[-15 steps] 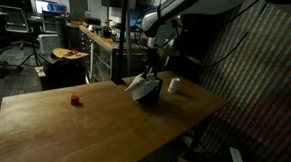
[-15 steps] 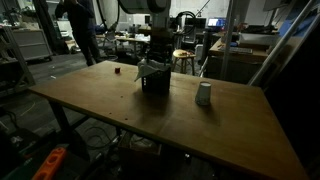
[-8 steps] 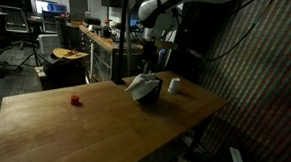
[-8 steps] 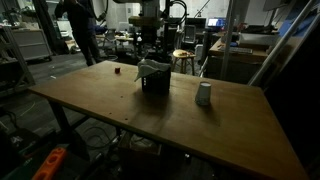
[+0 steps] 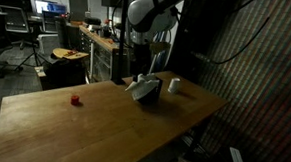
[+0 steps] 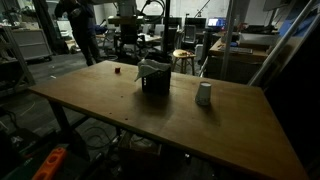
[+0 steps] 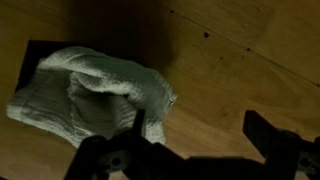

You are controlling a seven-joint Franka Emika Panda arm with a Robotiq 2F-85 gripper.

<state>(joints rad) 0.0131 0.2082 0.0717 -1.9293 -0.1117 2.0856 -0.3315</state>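
Pincer [image 7: 200,140] wide open, fingers [image 7: 262,135] far apart and holding nothing, hanging over wooden table [image 7: 250,70]. White cloth [image 7: 95,95] lies crumpled below pincer, off toward one finger's side, not between the two. Cloth rests on top of dark box [image 7: 28,55], covering most of it. In exterior view, white cup [image 5: 173,85] stands on table just beyond box, apart from it. Small red thing [image 5: 75,100] lies well apart from pincer on opposite side. Pincer seems clearly higher than cloth, but exterior views are dark there.
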